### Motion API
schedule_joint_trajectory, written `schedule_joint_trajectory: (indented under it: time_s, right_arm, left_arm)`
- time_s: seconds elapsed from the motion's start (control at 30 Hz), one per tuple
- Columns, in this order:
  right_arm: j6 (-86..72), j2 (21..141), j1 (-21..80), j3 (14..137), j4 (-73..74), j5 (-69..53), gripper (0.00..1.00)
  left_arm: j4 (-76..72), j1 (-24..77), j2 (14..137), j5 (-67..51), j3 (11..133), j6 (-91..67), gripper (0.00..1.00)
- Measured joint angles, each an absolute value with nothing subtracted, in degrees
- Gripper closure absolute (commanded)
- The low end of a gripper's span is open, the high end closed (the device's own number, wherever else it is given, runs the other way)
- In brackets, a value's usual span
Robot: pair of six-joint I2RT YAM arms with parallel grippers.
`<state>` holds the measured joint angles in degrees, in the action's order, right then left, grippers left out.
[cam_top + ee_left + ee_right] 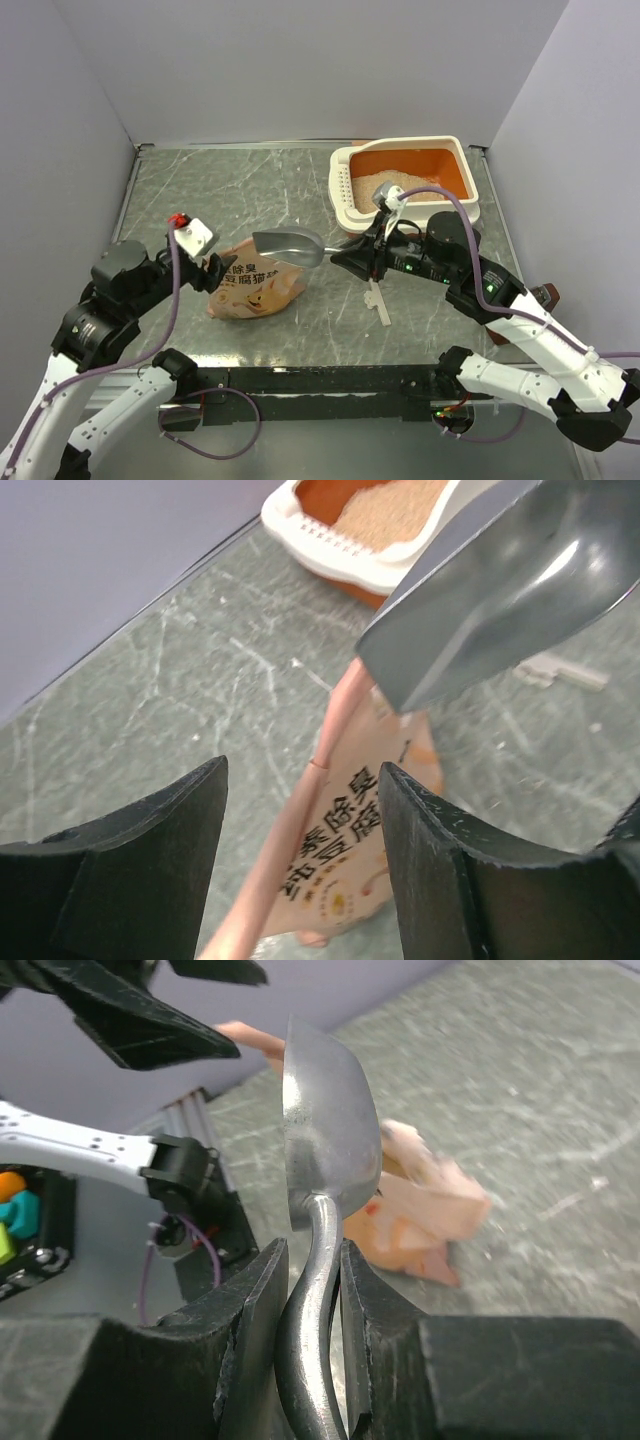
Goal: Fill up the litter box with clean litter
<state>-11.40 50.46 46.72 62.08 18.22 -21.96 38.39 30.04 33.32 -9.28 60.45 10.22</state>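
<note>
The litter box [345,190] stands at the back right, cream rim and orange basin, with a heap of clean litter [398,183] at its left end; the left wrist view shows the litter box [330,545] and the litter [390,505] at the top. My right gripper [342,258] [310,1250] is shut on the handle of a grey metal scoop [290,247] [330,1110] [500,590], whose bowl hangs bare above the tan-orange bag [255,285] [420,1210]. My left gripper [213,272] [302,770] is open, its fingers [150,870] straddling the bag's upper edge [340,860] with gaps on both sides.
A small white plastic piece [377,303] [560,670] lies on the marbled table right of the bag. Grey walls close in the left, back and right. A black rail [320,380] runs along the near edge between the arm bases.
</note>
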Motion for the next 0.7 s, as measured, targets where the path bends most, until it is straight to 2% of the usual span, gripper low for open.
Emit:
schedule_joint_trajectory:
  time_s: [0.4,0.53,0.6,0.63,0.7]
  right_arm:
    - [-10.0,44.5,46.7,60.7,25.4,-10.0,1.0]
    - [-9.9,43.3,46.7,59.9,26.7,-9.4,1.0]
    - [-9.9,43.1,46.7,59.6,27.2,-9.3,1.0]
    - [-9.7,43.1,46.7,59.6,27.7,-9.2,1.0]
    - [-9.4,43.3,46.7,59.7,28.6,-8.9,1.0]
  left_arm:
    - [38.5,30.2,42.4,-9.4,59.3,19.2,0.3]
    - [38.5,30.2,45.1,-10.8,58.5,20.4,0.34]
    - [39.1,30.2,46.2,-12.1,58.0,20.9,0.45]
    - [39.6,30.2,47.0,-13.0,57.8,21.3,0.68]
    - [40.6,30.2,48.1,-14.5,57.6,21.7,0.96]
